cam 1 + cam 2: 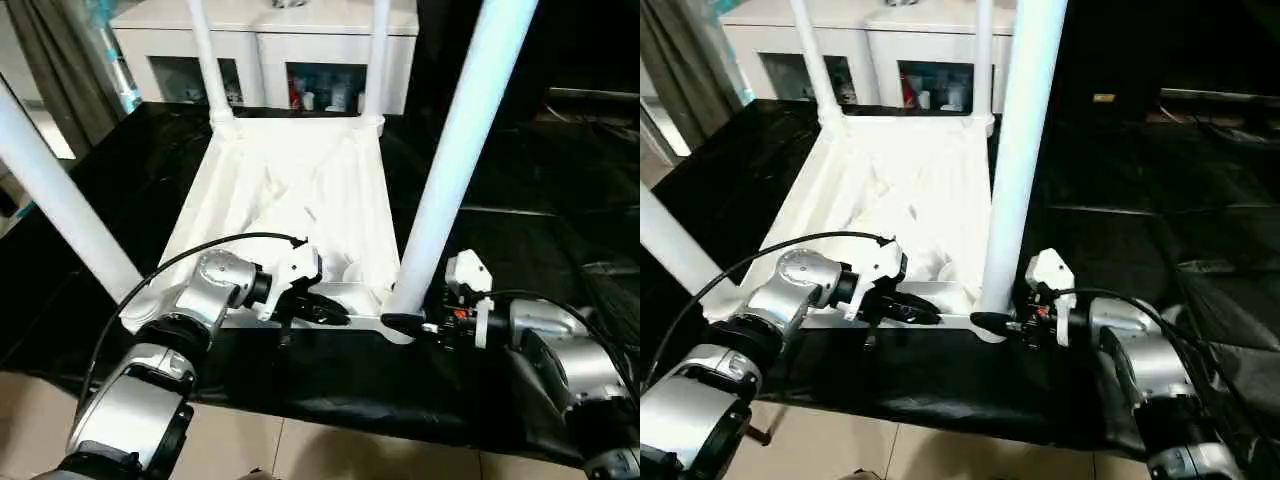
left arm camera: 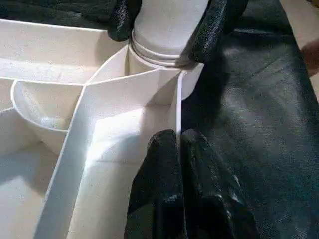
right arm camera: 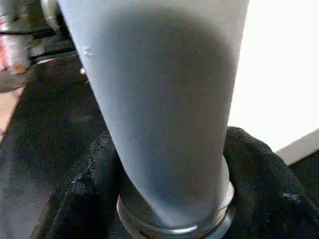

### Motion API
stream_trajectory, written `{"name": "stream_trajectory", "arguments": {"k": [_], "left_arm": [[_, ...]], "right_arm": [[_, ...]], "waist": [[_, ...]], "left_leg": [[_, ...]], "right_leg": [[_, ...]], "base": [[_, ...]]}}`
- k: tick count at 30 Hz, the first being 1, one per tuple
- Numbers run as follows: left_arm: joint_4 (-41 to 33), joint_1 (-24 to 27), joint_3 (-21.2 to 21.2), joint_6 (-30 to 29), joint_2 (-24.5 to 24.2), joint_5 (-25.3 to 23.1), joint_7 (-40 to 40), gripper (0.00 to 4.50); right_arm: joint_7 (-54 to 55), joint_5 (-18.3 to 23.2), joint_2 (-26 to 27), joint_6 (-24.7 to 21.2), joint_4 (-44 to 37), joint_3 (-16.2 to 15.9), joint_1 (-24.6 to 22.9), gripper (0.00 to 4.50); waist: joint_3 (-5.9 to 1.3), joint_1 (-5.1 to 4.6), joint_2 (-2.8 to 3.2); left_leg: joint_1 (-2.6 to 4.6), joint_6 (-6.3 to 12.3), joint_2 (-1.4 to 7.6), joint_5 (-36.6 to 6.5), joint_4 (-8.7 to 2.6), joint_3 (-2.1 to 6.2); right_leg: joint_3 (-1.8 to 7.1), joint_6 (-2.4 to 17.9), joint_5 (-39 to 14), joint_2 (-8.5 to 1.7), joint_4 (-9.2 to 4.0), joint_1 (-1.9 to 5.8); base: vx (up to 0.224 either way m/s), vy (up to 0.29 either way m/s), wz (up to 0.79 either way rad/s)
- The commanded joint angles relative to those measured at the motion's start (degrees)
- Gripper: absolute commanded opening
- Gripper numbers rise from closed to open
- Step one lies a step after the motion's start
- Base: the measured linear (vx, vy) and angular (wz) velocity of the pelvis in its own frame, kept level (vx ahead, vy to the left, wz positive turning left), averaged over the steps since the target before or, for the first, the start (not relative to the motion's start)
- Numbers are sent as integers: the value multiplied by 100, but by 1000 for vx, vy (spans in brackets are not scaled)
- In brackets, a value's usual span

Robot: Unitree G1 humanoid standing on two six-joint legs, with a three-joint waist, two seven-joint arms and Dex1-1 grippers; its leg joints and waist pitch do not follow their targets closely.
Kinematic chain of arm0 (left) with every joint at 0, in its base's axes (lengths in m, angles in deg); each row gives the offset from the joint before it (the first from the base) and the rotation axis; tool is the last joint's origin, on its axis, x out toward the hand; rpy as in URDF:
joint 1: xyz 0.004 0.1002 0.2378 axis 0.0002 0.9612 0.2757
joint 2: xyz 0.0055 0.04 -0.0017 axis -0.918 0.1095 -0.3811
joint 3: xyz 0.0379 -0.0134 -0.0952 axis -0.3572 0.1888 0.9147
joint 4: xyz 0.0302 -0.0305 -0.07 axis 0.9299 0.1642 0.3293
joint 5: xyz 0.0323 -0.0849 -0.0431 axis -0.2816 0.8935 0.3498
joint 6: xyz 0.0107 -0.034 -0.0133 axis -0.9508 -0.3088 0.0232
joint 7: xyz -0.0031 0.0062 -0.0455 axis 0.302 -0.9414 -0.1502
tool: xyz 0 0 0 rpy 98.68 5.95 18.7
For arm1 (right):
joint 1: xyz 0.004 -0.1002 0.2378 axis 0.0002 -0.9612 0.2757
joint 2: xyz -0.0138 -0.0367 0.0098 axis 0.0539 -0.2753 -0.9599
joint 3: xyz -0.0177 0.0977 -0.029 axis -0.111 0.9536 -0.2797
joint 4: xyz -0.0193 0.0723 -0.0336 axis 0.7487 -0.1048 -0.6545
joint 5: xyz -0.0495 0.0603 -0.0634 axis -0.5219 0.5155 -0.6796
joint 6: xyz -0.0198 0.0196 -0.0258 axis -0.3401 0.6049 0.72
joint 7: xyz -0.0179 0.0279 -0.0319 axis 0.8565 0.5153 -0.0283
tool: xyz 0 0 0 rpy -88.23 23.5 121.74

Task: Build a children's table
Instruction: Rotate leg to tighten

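The children's table (image 1: 290,190) lies upside down on the black-sheeted desk (image 1: 520,200), its ribbed underside facing up. It is all white plastic: a rectangular top crossed by raised ribs, with a round socket at each corner. Four long white tube legs stand up out of those sockets. The two far legs (image 1: 205,60) rise near the white cabinet (image 1: 270,50); the near left leg (image 1: 60,195) slants up and outward, and the near right leg (image 1: 460,150) rises steeply from the front right corner.

In the left wrist view a curved rib forms a shallow round pocket (image 2: 40,114) between the straight ribs; nothing can be seen lying in it. The cabinet behind the desk has glass doors, and small items stand inside it, too small to tell apart.

The left hand (image 1: 315,305) is at the near edge of the table top, its two black fingers (image 2: 164,199) closed together on the thin white edge wall (image 2: 177,119), one on each side of it. The right hand (image 1: 405,322) is at the front right corner, its fingers (image 3: 259,174) spread around the flared base of the near right leg and pressed to both sides of it, just above the ring where the leg meets its socket (image 2: 159,59).
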State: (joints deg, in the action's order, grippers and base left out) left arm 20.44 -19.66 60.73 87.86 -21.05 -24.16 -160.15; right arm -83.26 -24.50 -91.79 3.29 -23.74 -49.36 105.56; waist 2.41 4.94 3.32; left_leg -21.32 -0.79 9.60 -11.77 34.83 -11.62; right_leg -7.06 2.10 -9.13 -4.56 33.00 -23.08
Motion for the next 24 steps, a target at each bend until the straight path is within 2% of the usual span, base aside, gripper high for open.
{"name": "stream_trajectory", "arguments": {"k": [1, 3, 6, 7, 8, 11, 16, 17, 19, 20, 21, 22, 23, 24], "left_arm": [[72, -211, 161, 58, 227, -76, 905, 0], [135, -251, 189, 47, 304, -108, 1175, 0], [226, -338, 227, -34, 558, -138, 1661, 0], [257, -373, 230, -78, 659, -165, 1881, 0], [292, -408, 223, -117, 756, -186, 2068, 0], [381, -484, 183, -187, 1032, -237, 2500, 0], [404, -478, 116, -126, 1333, -323, 2739, 0], [407, -477, 114, -118, 1339, -319, 2721, 0], [402, -470, 102, -104, 1286, -301, 2680, 0], [402, -467, 104, -96, 1257, -300, 2655, 0], [401, -466, 105, -92, 1237, -297, 2619, 0], [388, -452, 100, -74, 1184, -290, 2514, 0], [384, -445, 101, -62, 1162, -295, 2470, 0], [350, -413, 93, -33, 1072, -300, 2270, 0]], "right_arm": [[548, -286, 231, 50, 201, -139, 10, 264], [946, -420, 338, 104, 375, -97, 66, 264], [2281, -557, 778, 2, 890, 217, 289, 264], [2669, -564, 933, -95, 1014, 317, 348, 264], [2934, -596, 1052, -136, 1101, 347, 392, 264], [3614, -607, 1429, -291, 1326, 460, 573, 264], [3756, -808, 1826, -81, 1527, 223, 769, 264], [3723, -808, 1850, -39, 1507, 202, 772, 320], [3617, -716, 1842, 38, 1446, 220, 777, 334], [3599, -724, 1810, 86, 1442, 226, 782, 340], [3585, -740, 1785, 120, 1441, 226, 787, 353], [3451, -741, 1707, 207, 1408, 220, 782, 353], [3380, -744, 1673, 255, 1397, 220, 782, 377], [3007, -664, 1520, 311, 1285, 209, 744, 381]], "waist": [[-355, -26, -108], [-332, -45, -120], [-308, -177, -121], [-318, -246, -135], [-312, -273, -122], [-326, -336, -116], [-351, -367, -111], [-357, -364, -114], [-348, -360, -141], [-342, -358, -119], [-343, -360, -135], [-342, -355, -124], [-350, -359, -120], [-345, -364, -123]], "left_leg": [[77, 567, 439, -911, -397, 209], [108, 443, 412, -1093, -406, 212], [126, 255, 375, -1284, -428, 247], [80, 277, 351, -1248, -422, 257], [109, 304, 364, -1269, -423, 253], [81, 346, 370, -1232, -425, 261], [55, 485, 361, -1071, -402, 243], [47, 536, 360, -1006, -400, 239], [50, 592, 361, -1003, -400, 230], [55, 586, 363, -1051, -403, 232], [57, 575, 365, -1061, -404, 232], [67, 568, 371, -1074, -408, 236], [60, 575, 378, -1066, -408, 238], [57, 594, 384, -1088, -413, 238]], "right_leg": [[348, 910, -1774, -544, -445, 305], [337, 797, -2221, -551, -513, 309], [307, 590, -2825, -556, -593, 289], [305, 504, -2848, -547, -599, 327], [316, 537, -2800, -544, -616, 287], [321, 638, -2569, -534, -580, 307], [345, 787, -2104, -549, -526, 333], [345, 809, -2010, -547, -514, 343], [345, 834, -2027, -544, -512, 341], [344, 814, -2154, -547, -525, 335], [342, 800, -2183, -544, -528, 335], [343, 801, -2200, -546, -529, 330], [350, 816, -2110, -541, -513, 335], [350, 836, -2051, -540, -507, 335]], "base": [[0, 0, 0], [0, 0, 0], [0, 0, 0], [0, 0, 0], [0, 0, 0], [0, 0, 0], [0, 0, 0], [0, 0, 0], [0, 0, 0], [0, 0, 0], [0, 0, 0], [0, 0, 0], [0, 0, 0], [0, 0, 0]]}}
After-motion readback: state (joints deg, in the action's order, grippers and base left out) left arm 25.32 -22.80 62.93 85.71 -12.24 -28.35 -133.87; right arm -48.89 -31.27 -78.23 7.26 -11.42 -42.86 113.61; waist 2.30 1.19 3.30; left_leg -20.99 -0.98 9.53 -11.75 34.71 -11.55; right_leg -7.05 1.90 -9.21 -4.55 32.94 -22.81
